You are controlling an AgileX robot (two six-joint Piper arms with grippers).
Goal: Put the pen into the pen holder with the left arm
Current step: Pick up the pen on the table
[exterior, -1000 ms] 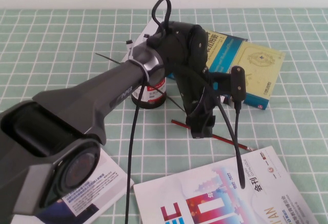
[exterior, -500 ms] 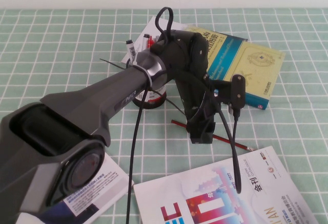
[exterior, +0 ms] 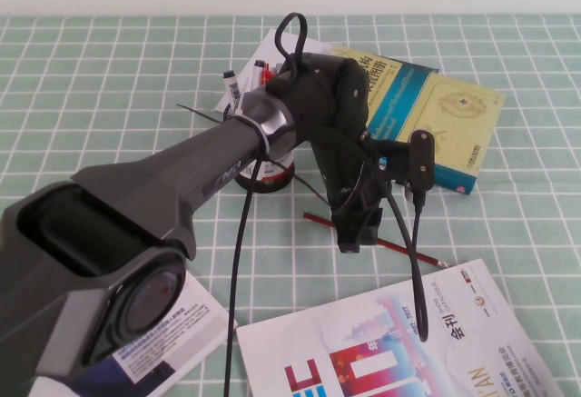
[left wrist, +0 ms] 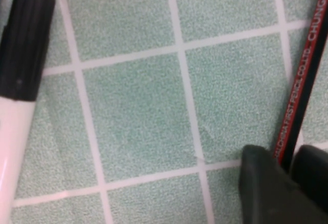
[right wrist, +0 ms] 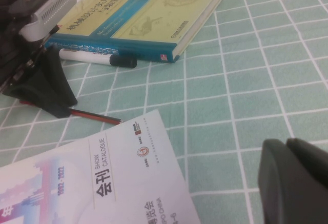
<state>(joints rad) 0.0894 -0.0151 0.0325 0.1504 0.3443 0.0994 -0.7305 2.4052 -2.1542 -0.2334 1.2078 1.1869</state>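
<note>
The pen [exterior: 410, 251], a thin dark red stick with a pale tip, lies on the green checked cloth in front of the book. My left gripper [exterior: 355, 233] is down on its middle. In the left wrist view the pen [left wrist: 302, 75] runs between the two dark fingers [left wrist: 261, 183], which are closed on it [left wrist: 289, 157]. The right wrist view shows the left gripper [right wrist: 46, 88] over the pen [right wrist: 95, 115]. The black mesh pen holder [exterior: 269, 175] stands behind the left arm, mostly hidden. My right gripper [right wrist: 288, 149] is shut and empty, well above the cloth.
A white marker with a black cap [left wrist: 20, 70] lies beside the yellow and blue book [exterior: 436, 106]. A magazine [exterior: 390, 342] lies at the front, close to the pen's tip. A booklet [exterior: 172, 333] lies at the front left. Pens [exterior: 231, 85] stick up from the holder.
The left arm has shifted slightly, uncovering the pens in the holder, and its gripper has settled a little lower on the pen. The pen has not moved.
</note>
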